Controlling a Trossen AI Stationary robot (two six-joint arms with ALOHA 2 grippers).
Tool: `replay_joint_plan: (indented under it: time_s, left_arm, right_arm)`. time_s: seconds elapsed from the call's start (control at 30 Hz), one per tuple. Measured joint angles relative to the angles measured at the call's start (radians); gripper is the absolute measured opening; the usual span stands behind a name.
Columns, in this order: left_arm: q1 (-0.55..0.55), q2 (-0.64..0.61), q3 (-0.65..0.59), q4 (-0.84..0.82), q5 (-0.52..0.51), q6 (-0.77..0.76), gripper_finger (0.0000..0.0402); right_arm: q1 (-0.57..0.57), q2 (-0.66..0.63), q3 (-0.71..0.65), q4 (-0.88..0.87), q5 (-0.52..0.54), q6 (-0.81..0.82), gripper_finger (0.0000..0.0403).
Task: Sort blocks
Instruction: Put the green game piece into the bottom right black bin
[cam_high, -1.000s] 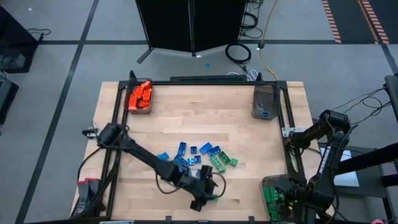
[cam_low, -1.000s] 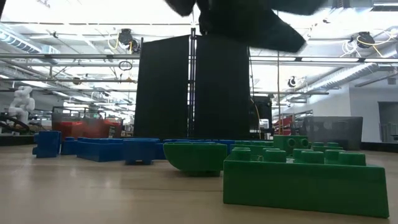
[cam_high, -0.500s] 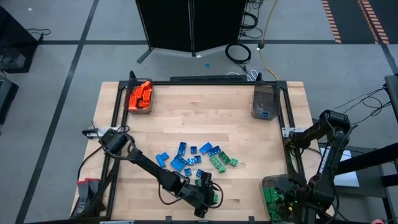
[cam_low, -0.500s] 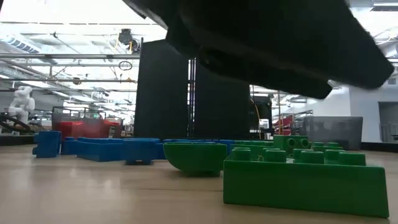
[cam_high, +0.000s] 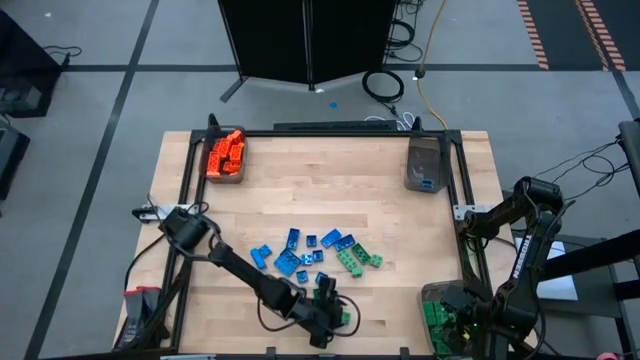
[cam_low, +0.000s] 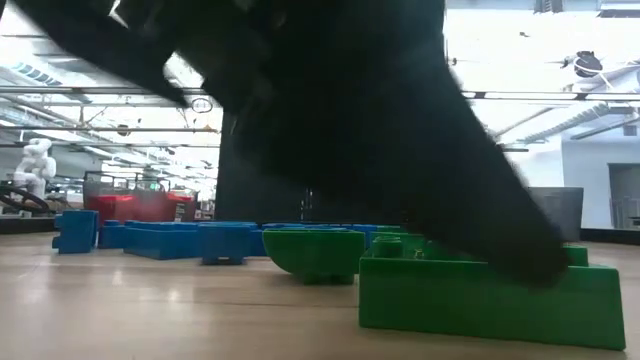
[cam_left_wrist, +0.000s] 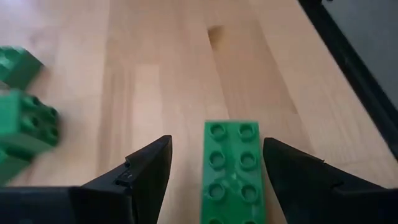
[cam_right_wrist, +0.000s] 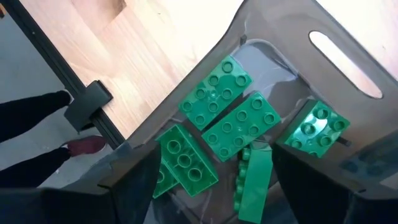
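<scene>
Left gripper sat low at the table's near edge, fingers spread either side of a long green brick; only its wrist camera showed me that gap. Loose blue and green blocks lay mid-table. At right, my right gripper hung open over the green-filled bin.

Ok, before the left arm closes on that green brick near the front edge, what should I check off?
1. Left gripper jaws open: ok.
2. Green brick between the jaws, lengthwise: ok.
3. Brick lying flat, studs up: ok.
4. Neighbouring green bricks outside the jaws: ok.
5. Jaws low enough to grip the brick's sides: cannot tell.
6. Green bin has room; right gripper waits over it: ok.
</scene>
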Motion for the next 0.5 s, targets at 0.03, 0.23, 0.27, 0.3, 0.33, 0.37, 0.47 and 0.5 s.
replay_joint_plan:
  time_s: [0.03,0.23,0.27,0.3,0.33,0.37,0.47,0.5]
  left_arm:
    - [-0.001,0.006,0.000,-0.002,0.002,-0.003,0.0253]
    - [-0.003,0.035,0.002,-0.015,0.029,-0.013,0.0253]
    - [-0.003,0.040,0.004,-0.025,0.035,-0.029,0.0253]
    - [-0.003,0.042,0.006,-0.047,0.038,-0.037,0.0253]
    - [-0.003,0.048,0.007,-0.068,0.043,-0.048,0.0253]
    - [-0.004,0.052,0.008,-0.086,0.047,-0.064,0.0252]
    - [-0.008,0.054,0.010,-0.128,0.057,-0.084,0.0241]
    - [-0.010,0.054,0.009,-0.135,0.058,-0.084,0.0233]
  right_arm:
    - [0.000,0.000,0.000,0.001,0.000,0.000,0.0302]
    - [0.000,0.000,0.000,0.004,0.000,0.004,0.0302]
    - [0.000,0.000,0.000,0.004,0.000,0.011,0.0302]
    - [0.000,0.000,0.000,0.005,0.000,0.015,0.0302]
    - [0.000,0.000,0.000,0.005,0.000,0.015,0.0302]
    - [0.000,0.000,0.000,0.007,0.000,0.015,0.0302]
    - [0.000,0.000,0.000,0.008,0.001,0.015,0.0302]
    - [0.000,0.000,0.000,0.008,0.001,0.015,0.0302]
